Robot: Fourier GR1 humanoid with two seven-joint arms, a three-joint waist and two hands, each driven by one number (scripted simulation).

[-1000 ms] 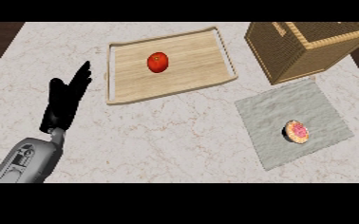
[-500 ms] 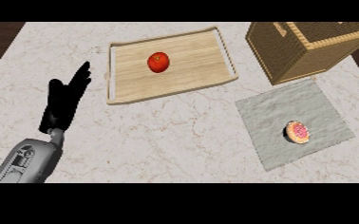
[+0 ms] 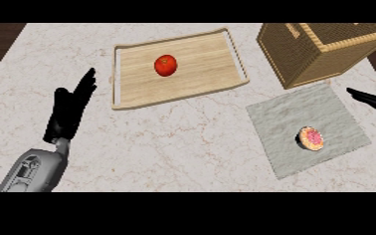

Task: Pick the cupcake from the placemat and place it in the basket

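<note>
Left robot hand (image 3: 70,110) shows at the lower left over the marble bench (image 3: 183,144), fingers straight and up, holding nothing, resting. Cupcake (image 3: 311,138), pink-topped, sits on the grey placemat (image 3: 294,117), toward its near-right part, untouched. At the right edge, just past the placemat's far corner, a dark sliver of the right robot hand (image 3: 361,96) enters; only a fingertip or so shows, so its opening cannot be told. It is apart from the cupcake and holds nothing that can be seen.

Farther back, a wooden tray (image 3: 140,95) carries a red tomato (image 3: 166,65) near its middle; not part of the task. Wicker basket (image 3: 312,55) stands at the far right, its near corner just beside the placemat's far edge, open top partly cut off by the view.

Step in hand: looks like the reach toward the cupcake, pick not yet done. Next move likely calls for bringing the right robot hand nearer and lower over the cupcake, closing round it, lifting, then carrying it the short way back to the basket opening.
</note>
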